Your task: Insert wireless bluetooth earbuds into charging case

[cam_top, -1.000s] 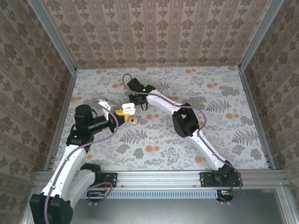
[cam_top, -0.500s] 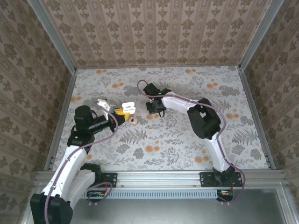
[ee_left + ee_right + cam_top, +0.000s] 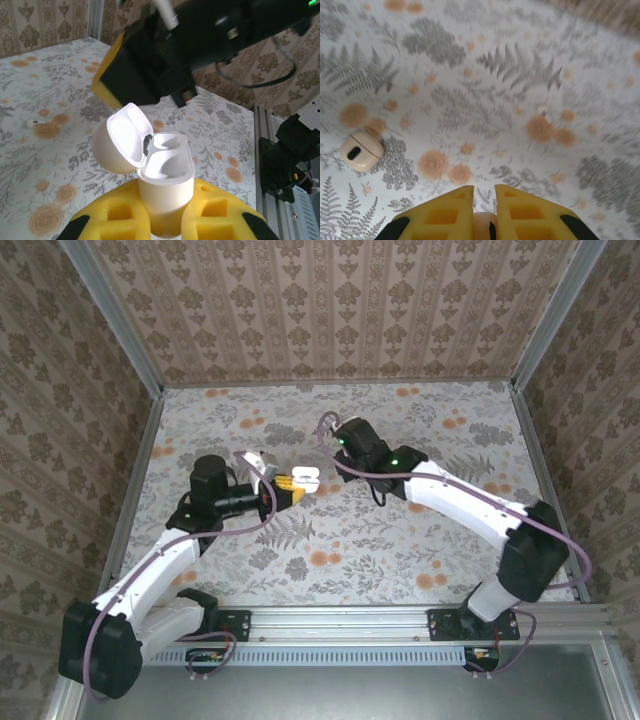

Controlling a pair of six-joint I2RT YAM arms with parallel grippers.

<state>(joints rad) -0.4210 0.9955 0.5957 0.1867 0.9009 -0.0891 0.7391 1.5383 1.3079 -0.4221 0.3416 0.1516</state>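
Left gripper [image 3: 165,220] clamped the charging case [image 3: 166,172] upright between its yellow pads. The lid [image 3: 125,142] was flipped open, hanging off the case's left side in the left wrist view. The sockets looked empty. One earbud [image 3: 34,121] lay on the table [image 3: 60,165], well left of the case. Right gripper [image 3: 484,192] hung above and behind the case, not touching it. Its fingers were nearly together with a small pale bit between them; could not tell what. A tan round piece [image 3: 361,149] sat on the table, its place relative to the case unclear.
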